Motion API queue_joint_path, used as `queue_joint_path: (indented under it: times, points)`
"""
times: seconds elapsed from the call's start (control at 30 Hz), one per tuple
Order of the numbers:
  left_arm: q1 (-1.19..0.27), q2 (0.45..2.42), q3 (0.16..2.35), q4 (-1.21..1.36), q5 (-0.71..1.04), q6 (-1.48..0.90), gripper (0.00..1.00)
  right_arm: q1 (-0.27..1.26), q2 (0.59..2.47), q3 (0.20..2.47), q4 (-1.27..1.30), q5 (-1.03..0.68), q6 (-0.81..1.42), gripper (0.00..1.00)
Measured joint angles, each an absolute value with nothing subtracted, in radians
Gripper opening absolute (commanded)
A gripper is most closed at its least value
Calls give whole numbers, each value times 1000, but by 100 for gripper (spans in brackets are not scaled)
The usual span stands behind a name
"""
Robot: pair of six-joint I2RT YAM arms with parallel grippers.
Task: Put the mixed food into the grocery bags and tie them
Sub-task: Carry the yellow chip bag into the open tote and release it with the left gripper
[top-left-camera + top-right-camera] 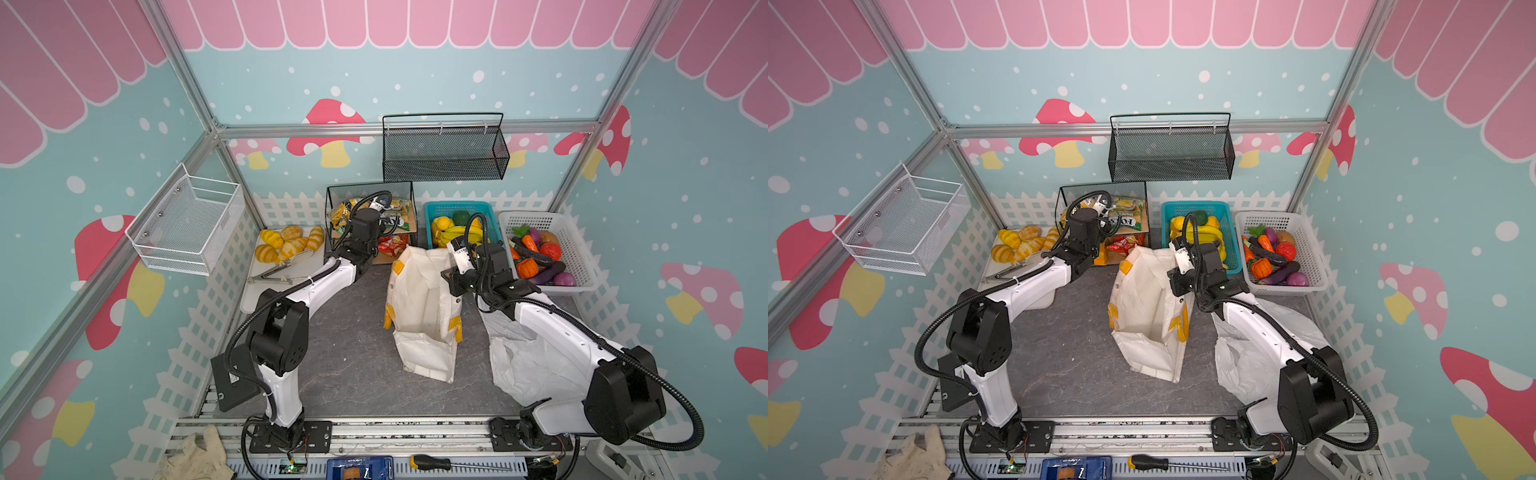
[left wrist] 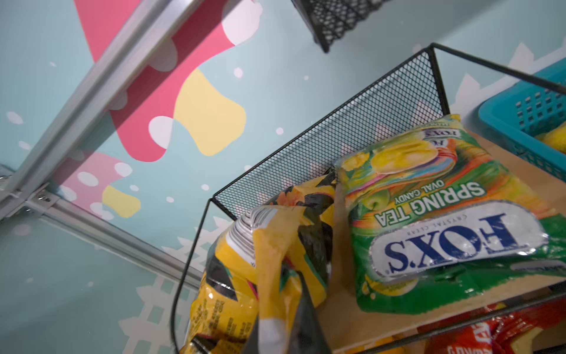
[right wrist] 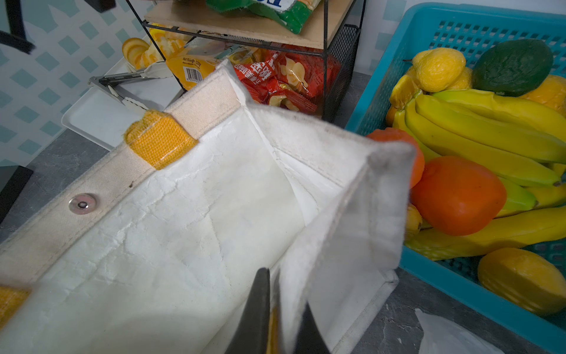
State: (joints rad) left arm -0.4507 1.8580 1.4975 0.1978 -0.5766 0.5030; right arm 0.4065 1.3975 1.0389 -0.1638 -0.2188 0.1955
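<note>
Your left pincer (image 2: 284, 325) is clamped on a crinkled fold of the gold-black packet (image 2: 242, 275). It has only a thin pinch of slick film, so the packet may slip free on the lift or snag the rim of the wire rack (image 2: 337, 128). The packet lies right at the pincer tips, on the rack's top shelf, just beside the green-white packet (image 2: 444, 214). Farther out, your right pincer (image 3: 280, 318) pinches the wall of the canvas tote (image 3: 183, 230), propping its mouth open on the counter (image 1: 340, 365). If that grip slips, the mouth may sag.

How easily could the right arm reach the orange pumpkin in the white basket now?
Probably not yet: the right end effector is shut on the tote rim. The pumpkin lies uncovered in the basket beside that arm, so releasing should free it.
</note>
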Motion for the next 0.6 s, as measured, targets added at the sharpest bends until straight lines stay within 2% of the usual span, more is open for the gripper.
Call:
queue_joint_path:
  times: [0.37,0.6]
  points:
    - [-512,1510,1354,167,-669,286,0,406,1398,1039,-151,-220,215,2]
    - [-575,1141,1225,-10,-511,-52,0,406,1398,1037,-146,-209,220,2]
